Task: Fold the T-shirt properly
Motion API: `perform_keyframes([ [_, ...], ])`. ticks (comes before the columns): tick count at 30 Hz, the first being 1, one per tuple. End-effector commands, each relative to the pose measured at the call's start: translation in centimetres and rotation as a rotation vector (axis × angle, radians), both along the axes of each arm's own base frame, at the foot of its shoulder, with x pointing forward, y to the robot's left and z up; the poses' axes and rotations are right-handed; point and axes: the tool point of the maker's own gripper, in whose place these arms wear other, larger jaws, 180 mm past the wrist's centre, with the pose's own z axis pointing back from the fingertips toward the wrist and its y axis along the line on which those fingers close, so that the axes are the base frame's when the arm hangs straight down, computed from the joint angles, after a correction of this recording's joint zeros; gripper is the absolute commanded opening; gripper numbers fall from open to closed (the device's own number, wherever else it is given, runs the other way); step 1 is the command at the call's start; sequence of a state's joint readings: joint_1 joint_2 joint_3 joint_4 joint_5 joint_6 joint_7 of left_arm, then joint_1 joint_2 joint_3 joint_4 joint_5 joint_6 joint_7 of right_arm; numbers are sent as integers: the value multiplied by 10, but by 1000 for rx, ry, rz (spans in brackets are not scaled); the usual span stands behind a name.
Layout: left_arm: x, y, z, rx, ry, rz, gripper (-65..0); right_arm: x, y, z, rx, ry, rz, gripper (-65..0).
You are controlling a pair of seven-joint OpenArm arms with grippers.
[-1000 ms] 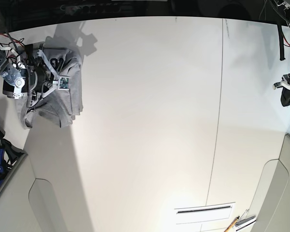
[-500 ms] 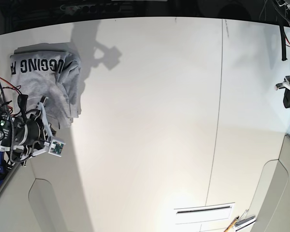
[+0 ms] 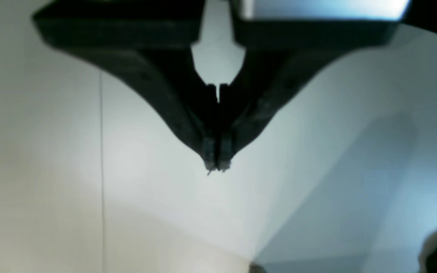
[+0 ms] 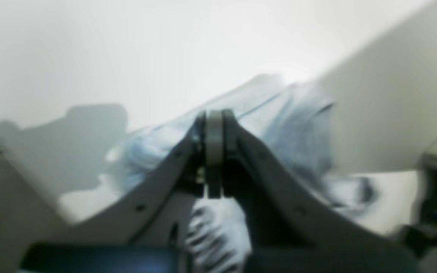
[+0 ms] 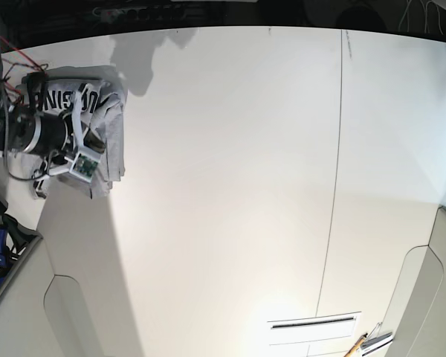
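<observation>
Right end effector (image 4: 214, 151) closed, empty, over T-shirt (image 5: 108, 126) | left end effector (image 3: 216, 165) closed, empty, over bare table (image 5: 245, 186) | T-shirt loosely folded at table's far corner | soft, light, limp: pinch hem corners or shoulders.

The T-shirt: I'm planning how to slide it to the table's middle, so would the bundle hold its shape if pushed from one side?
Probably not. The T-shirt lies in soft, loosely stacked layers with rumpled edges, so a push would likely bunch or unfold it. The white table looks smooth, so the bottom layer may slide somewhat.
</observation>
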State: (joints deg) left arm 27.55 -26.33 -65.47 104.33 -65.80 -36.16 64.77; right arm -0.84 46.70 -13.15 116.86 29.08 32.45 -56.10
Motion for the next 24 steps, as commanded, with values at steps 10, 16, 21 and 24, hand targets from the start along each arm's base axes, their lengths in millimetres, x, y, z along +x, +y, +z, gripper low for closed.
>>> perform_keyframes([
  [10,-95,-19,-1,-106,253,-111,-650,-133,27,2,136,204,-83,-650],
  [16,-174,-24,-18,-142,592,-113,-650,-262,20,-20,77,625,-151,-650],
  [21,-226,-55,-48,-277,860,-208,-650,-355,-13,-40,-34,919,-227,-650],
  [24,-248,-63,-86,-328,968,-235,-650,-394,-53,-70,-137,1022,-289,-650],
])
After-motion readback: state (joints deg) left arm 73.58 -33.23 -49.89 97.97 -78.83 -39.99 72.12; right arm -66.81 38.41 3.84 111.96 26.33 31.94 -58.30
